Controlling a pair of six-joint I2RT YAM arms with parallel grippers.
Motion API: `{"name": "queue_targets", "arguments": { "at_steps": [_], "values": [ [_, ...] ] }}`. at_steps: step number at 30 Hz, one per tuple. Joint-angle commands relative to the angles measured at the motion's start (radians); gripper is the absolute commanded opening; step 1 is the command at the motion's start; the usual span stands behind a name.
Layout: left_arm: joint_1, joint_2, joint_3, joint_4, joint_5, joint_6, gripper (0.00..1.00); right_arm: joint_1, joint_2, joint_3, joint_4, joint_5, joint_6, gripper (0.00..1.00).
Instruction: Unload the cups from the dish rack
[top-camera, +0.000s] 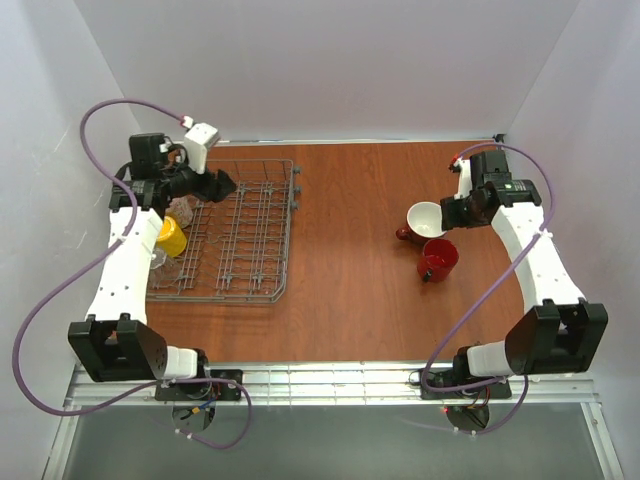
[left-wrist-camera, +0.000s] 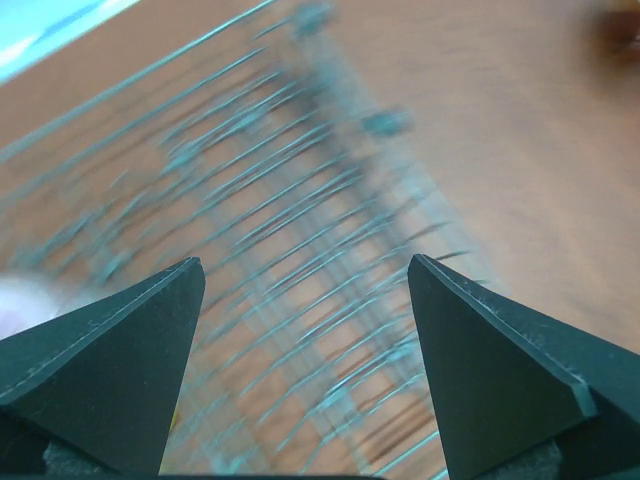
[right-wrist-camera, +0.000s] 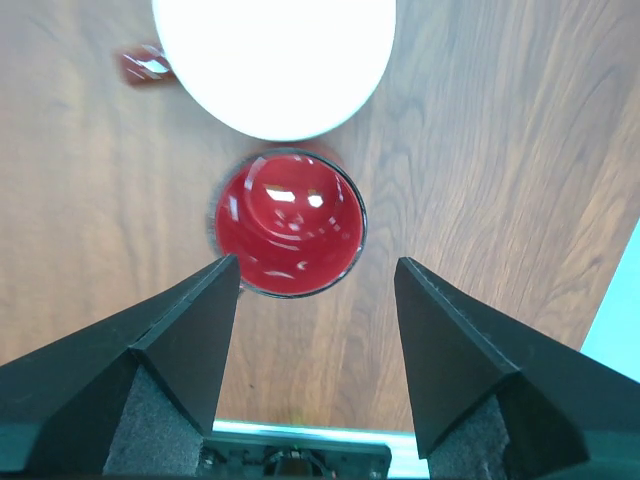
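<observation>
The grey wire dish rack (top-camera: 250, 235) stands on the left of the table. At its left side sit a yellow mug (top-camera: 172, 236), a pink mug (top-camera: 184, 208) and a clear glass tumbler (top-camera: 166, 266), partly hidden by my left arm. My left gripper (top-camera: 226, 183) is open and empty above the rack's back left; its view shows mostly blurred rack wires (left-wrist-camera: 300, 230). On the right, the floral mug with white inside (top-camera: 425, 218) and the plain red mug (top-camera: 438, 260) stand on the table. My right gripper (top-camera: 449, 211) is open and empty above them; the red mug (right-wrist-camera: 290, 225) lies just beyond its fingertips.
White walls close in the table on the left, back and right. The wooden table top (top-camera: 350, 260) runs between the rack and the two mugs. The floral mug's dark red handle (right-wrist-camera: 145, 65) points away from the red mug.
</observation>
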Motion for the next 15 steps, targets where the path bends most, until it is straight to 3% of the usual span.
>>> {"name": "queue_targets", "arguments": {
  "at_steps": [1,5,12,15],
  "values": [
    [0.177,0.004,0.035,-0.078,-0.134,0.012,0.79,-0.002,-0.069,0.063,0.002,-0.077,0.008,0.59],
    [0.332,0.046,0.067,-0.147,-0.236,0.121,0.75,0.003,-0.135,0.046,0.068,-0.132,0.01,0.58],
    [0.458,0.064,0.073,-0.216,-0.355,0.266,0.8,0.004,-0.171,-0.017,0.15,-0.161,0.004,0.58],
    [0.509,0.07,0.078,-0.265,-0.332,0.292,0.8,0.009,-0.152,-0.001,0.15,-0.204,0.011,0.58]
  ]
}}
